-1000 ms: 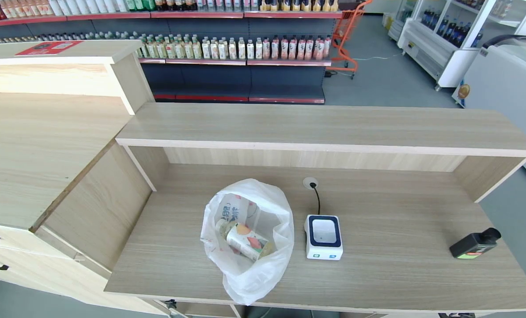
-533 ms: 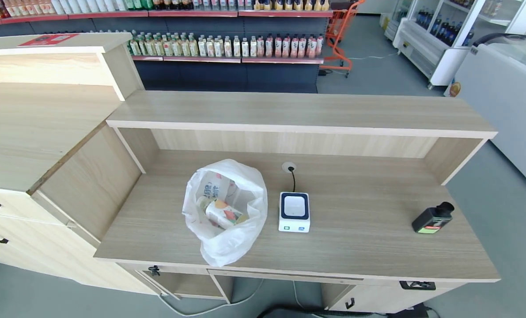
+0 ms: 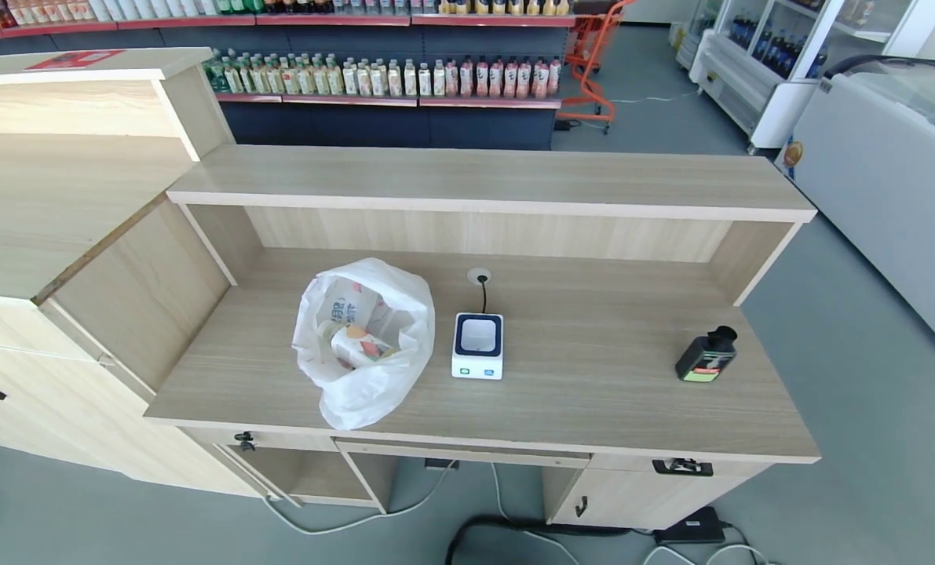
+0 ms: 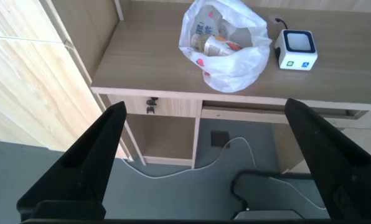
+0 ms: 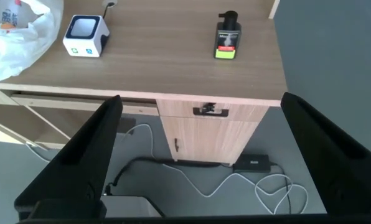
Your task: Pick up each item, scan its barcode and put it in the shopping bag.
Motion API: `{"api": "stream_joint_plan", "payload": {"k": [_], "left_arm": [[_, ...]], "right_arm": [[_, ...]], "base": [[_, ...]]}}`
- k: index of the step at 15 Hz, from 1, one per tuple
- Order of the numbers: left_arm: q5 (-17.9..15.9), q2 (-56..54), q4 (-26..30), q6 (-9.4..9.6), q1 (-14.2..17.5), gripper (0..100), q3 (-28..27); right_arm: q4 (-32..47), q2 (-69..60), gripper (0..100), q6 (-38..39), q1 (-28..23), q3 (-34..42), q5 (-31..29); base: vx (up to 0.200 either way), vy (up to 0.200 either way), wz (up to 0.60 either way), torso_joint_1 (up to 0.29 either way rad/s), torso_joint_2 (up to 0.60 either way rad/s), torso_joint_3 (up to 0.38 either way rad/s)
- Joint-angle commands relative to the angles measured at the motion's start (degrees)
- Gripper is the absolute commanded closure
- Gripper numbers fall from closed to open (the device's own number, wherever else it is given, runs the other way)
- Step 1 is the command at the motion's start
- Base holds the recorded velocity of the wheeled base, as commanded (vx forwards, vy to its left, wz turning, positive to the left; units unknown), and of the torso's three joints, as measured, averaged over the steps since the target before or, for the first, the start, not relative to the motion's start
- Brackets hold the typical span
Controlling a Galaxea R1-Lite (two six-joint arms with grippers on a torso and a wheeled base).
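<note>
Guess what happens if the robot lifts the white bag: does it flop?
Probably floppy: the bag is thin, crumpled plastic slumped on the counter. It likely sags at the bottom, since groceries lie inside.

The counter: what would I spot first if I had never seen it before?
Probably the puffy white shopping bag on the left part of the wooden counter, open at the top with colourful groceries already inside. Right beside it sits the little white scanner with its dark window facing up. Far off near the counter's right end, all alone, is a small black bottle with a green label.
</note>
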State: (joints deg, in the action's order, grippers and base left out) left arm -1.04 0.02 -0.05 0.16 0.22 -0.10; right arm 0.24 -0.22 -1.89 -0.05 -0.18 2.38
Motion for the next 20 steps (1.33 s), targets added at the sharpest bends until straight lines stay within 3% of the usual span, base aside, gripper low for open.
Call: {"api": "stream_joint_plan", "payload": {"k": [1,10,13,20], "left_arm": [[-0.02,-0.02,-0.04,0.11,0.04,0,0.01],[-0.02,-0.02,-0.04,0.02,0.04,0,0.01],[-0.02,-0.02,-0.04,-0.16,0.04,0,0.01],[-0.02,0.85,-0.04,-0.07,-0.13,0,0.01]], "right_arm": [[0.02,0.22,0,-0.04,0.05,0.01,0.0],[0.02,0.22,0,0.22,0.05,0.01,0.08],[0.02,0.22,0,0.22,0.05,0.01,0.0],[-0.07,0.22,0,0.22,0.05,0.01,0.0]], "base": [[0.0,-0.2,0.0,0.017,0.0,0.002],[0.0,-0.2,0.0,0.002,0.0,0.002],[0.0,0.0,0.0,0.0,0.0,0.0],[0.2,0.0,0.0,0.0,0.0,0.002]]}}
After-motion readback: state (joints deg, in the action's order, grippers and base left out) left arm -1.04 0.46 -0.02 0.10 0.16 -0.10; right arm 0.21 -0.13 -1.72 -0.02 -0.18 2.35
